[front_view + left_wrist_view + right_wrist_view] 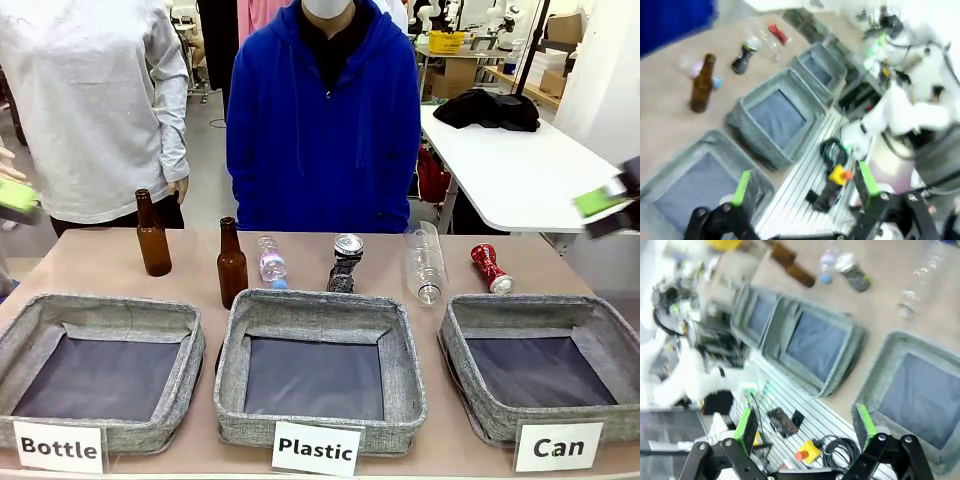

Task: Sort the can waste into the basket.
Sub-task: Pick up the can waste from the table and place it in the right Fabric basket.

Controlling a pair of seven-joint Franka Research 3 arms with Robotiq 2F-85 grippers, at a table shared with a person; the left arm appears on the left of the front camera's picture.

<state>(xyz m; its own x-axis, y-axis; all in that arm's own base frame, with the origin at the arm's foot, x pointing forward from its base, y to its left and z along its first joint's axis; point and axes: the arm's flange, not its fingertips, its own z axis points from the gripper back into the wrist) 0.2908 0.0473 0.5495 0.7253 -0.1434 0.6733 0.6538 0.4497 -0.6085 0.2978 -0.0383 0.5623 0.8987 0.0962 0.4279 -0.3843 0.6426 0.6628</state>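
- The black can stands on the table, just behind the Plastic basket in the middle.
- The red can lies on its side, just behind the Can basket. Both cans are outside that basket.
- Two brown bottles and two clear bottles are in the same row as the cans.
- The left gripper is high over the table's left side, with its jaws wide apart.
- The right gripper is high over the right side, and its jaws are wide apart too.

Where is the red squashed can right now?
In the front view the red can lies toward the right, just behind the basket marked Can, with a clear plastic bottle to its left.
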